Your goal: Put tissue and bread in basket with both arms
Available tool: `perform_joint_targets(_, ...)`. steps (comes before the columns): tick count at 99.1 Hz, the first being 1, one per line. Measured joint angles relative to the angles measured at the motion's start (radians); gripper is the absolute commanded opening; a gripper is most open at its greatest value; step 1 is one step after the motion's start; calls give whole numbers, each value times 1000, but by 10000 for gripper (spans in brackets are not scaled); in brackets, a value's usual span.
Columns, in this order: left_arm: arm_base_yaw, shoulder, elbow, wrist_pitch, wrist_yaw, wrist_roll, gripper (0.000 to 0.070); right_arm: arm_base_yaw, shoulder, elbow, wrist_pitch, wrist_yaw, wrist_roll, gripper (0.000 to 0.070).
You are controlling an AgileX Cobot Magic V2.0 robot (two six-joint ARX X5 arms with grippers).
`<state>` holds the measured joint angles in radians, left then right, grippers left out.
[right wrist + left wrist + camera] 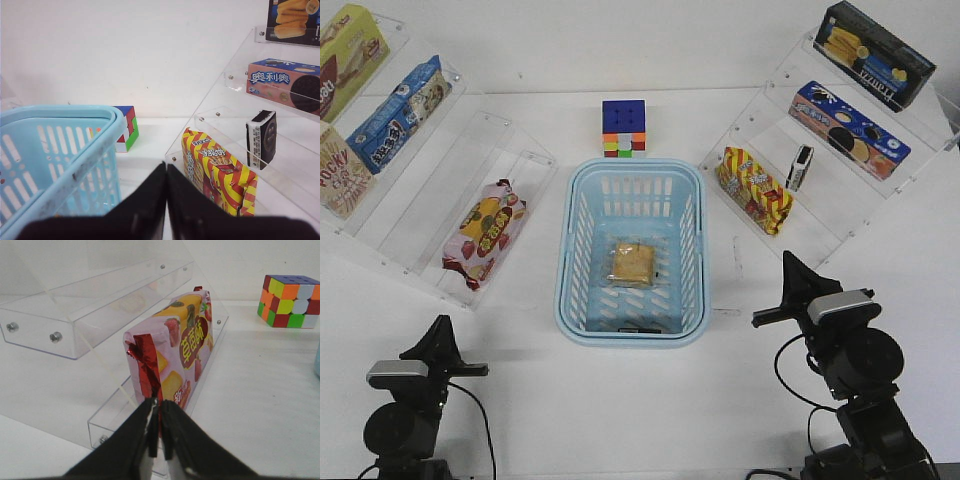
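Observation:
The light blue basket [563, 283] stands at the table's middle; it also shows in the right wrist view [65, 125]. The wrapped bread slice [630, 263] lies flat on its bottom. A small dark thing [640, 327] lies by the basket's near wall; I cannot tell what it is. A black-and-white tissue pack [800, 167] stands upright on the right clear shelf, also in the right wrist view [261, 138]. My left gripper [441, 333] [159, 403] is shut and empty, near the table's front left. My right gripper [790, 266] [166, 167] is shut and empty, right of the basket.
Clear stepped shelves stand on both sides. A strawberry snack bag [484, 232] [175, 352] lies on the left shelf's lowest step. A yellow-red snack bag [754, 188] [217, 170] stands beside the tissue pack. A puzzle cube [624, 128] sits behind the basket. Snack boxes fill the upper steps.

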<state>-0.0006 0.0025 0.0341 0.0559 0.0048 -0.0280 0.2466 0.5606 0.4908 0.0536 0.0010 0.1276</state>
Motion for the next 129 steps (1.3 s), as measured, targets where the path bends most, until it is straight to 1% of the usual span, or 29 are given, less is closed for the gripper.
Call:
perform_joint_targets(93, 7, 3, 0, -4, 0, -1, 1, 0, 0, 0, 3, 5, -3, 0)
perform_joint_targets(105, 7, 3, 0, -4, 0, -1, 1, -5, -24, -7, 4, 68, -63, 0)
perform_joint_targets(121, 7, 3, 0, -4, 1, -1, 1, -49, -166, -134, 11, 75, -204, 0)
perform_joint_targets(129, 7, 3, 0, -4, 0, -1, 1, -90, -240, -219, 8, 75, -246, 0)
